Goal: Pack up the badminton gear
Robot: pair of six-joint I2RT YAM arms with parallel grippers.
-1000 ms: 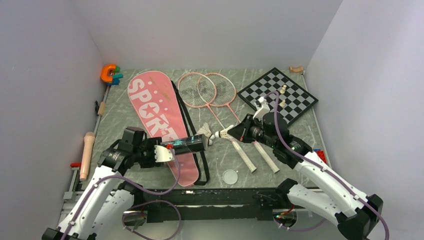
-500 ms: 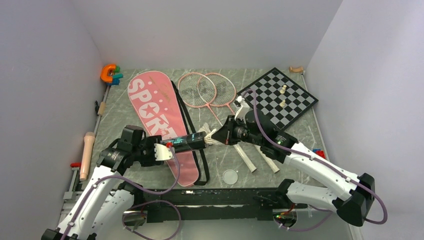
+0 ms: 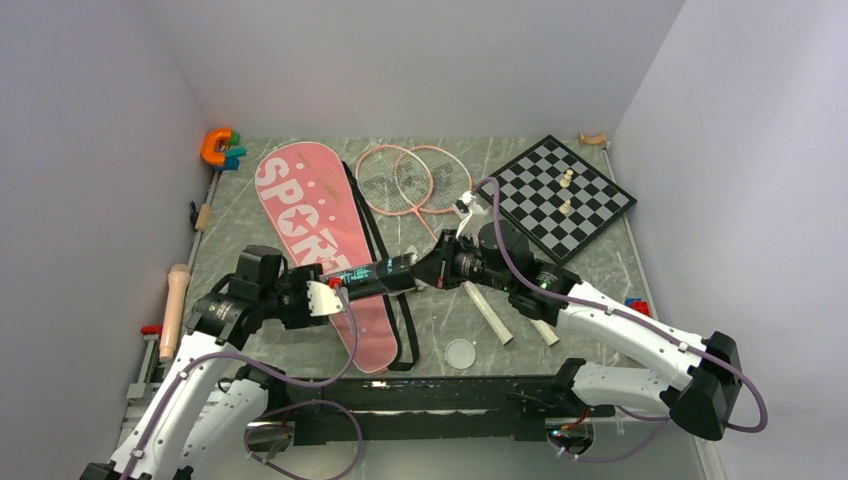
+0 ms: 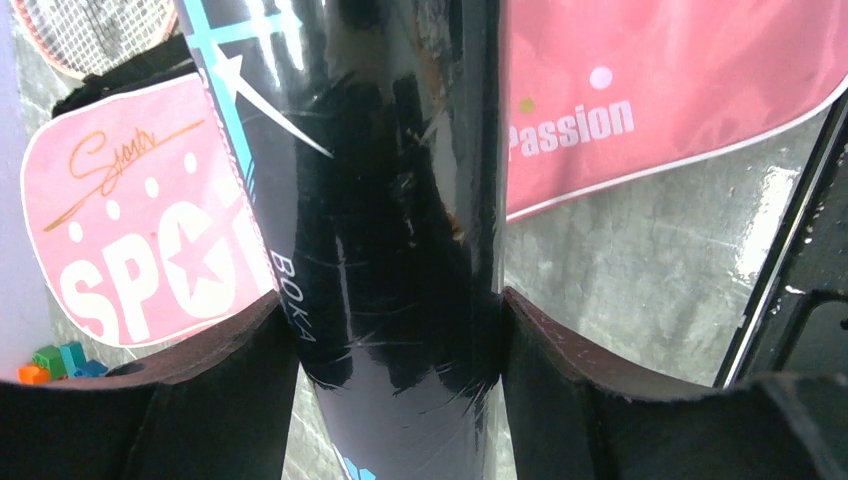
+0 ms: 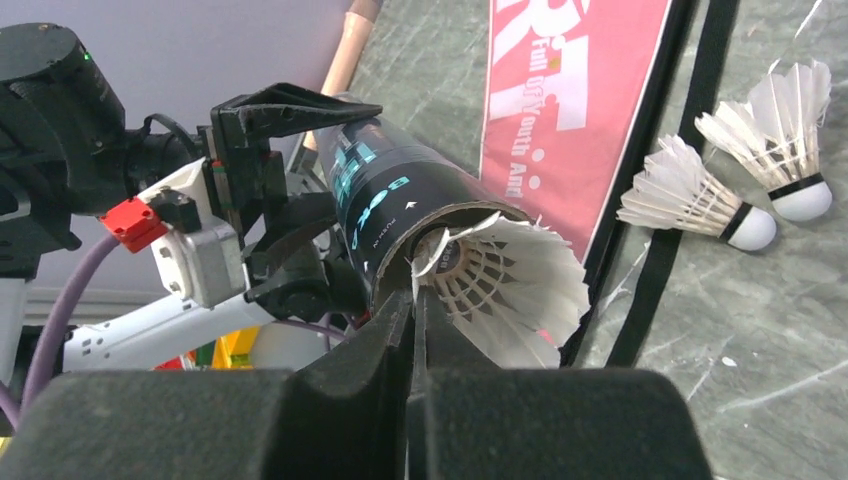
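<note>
My left gripper (image 3: 325,297) (image 4: 395,310) is shut on the long dark tube (image 3: 370,281) (image 4: 390,200) and holds it tilted, mouth end up, above the pink SPORT bag (image 3: 310,220) (image 4: 650,100). My right gripper (image 3: 425,272) (image 5: 415,300) is shut on the feather rim of a white shuttlecock (image 5: 510,280), whose cork end sits inside the tube's open mouth (image 5: 400,200). Two more shuttlecocks (image 5: 700,195) (image 5: 780,110) lie on the table beside the bag's black strap. Two pink rackets (image 3: 415,180) lie crossed behind, their white handles (image 3: 490,312) running under my right arm.
A chessboard (image 3: 556,195) with pale pieces lies at the back right. An orange C-shaped toy (image 3: 216,146) sits in the back left corner. A clear round lid (image 3: 461,352) rests near the front edge, and a wooden peg (image 3: 175,310) lies along the left rail.
My right arm has swung left with the shuttlecock and brought it into the tube's mouth. The left gripper has kept hold of the tube and risen slightly.
</note>
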